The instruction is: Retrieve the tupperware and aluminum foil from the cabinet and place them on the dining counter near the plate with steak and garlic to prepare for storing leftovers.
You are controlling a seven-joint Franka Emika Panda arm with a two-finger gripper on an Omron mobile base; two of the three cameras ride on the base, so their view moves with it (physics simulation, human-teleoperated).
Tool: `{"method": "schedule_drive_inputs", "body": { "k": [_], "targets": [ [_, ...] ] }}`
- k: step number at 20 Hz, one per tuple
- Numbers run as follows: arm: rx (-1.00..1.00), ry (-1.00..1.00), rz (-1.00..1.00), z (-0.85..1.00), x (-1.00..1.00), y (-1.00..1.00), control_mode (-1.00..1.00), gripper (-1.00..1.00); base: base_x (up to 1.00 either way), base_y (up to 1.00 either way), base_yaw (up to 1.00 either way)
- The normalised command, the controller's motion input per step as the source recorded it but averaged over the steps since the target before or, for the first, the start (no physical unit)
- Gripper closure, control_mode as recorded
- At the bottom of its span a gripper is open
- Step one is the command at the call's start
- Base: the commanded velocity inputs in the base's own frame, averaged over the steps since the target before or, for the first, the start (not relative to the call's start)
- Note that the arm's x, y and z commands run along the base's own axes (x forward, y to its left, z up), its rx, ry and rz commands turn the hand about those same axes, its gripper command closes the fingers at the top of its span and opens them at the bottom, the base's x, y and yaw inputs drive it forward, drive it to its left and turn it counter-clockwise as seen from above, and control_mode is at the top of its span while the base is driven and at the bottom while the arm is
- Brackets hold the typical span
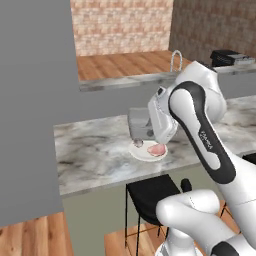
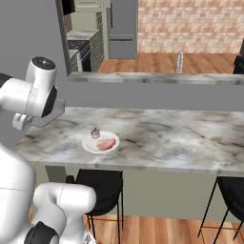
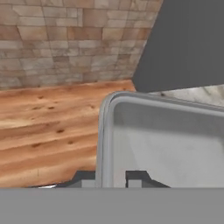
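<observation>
Hand view shows the fingers (image 3: 89, 180) clenched on the rim of the tupperware (image 3: 166, 144), one each side of its wall. The tub hangs above the dining counter (image 1: 95, 150), to the left of the plate (image 1: 145, 154) carrying steak (image 1: 157, 149) and garlic (image 1: 138, 143).

Marbled dining counter (image 2: 190, 138), white plate (image 2: 90, 145) on it (near edge)

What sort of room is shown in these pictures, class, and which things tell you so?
Most likely a home kitchen with a dining bar: a long grey-white marbled stone counter with black stools beneath it, a round white plate holding pinkish meat, and a curved metal tap on the raised ledge behind.
</observation>
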Motion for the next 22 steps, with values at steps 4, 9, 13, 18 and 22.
{"method": "schedule_drive_inputs", "body": {
  "k": [4,9,13,18,22],
  "targets": [
    [-0.04,0.01,0.31,-0.72,0.19,0.00,-1.00,1.00,0.00,0.00,0.00],
    [-0.03,0.03,0.21,-0.57,0.35,0.00,-1.00,1.00,0.00,0.00,0.00],
    [0.00,0.01,0.04,-0.44,0.46,0.00,-1.00,1.00,0.00,0.00,0.00],
    [-0.03,0.00,0.00,-0.55,0.41,0.00,-1.00,1.00,0.00,0.00,0.00],
    [-0.03,0.01,0.00,-0.65,0.39,0.00,-1.00,1.00,0.00,0.00,0.00]
  ]
}}
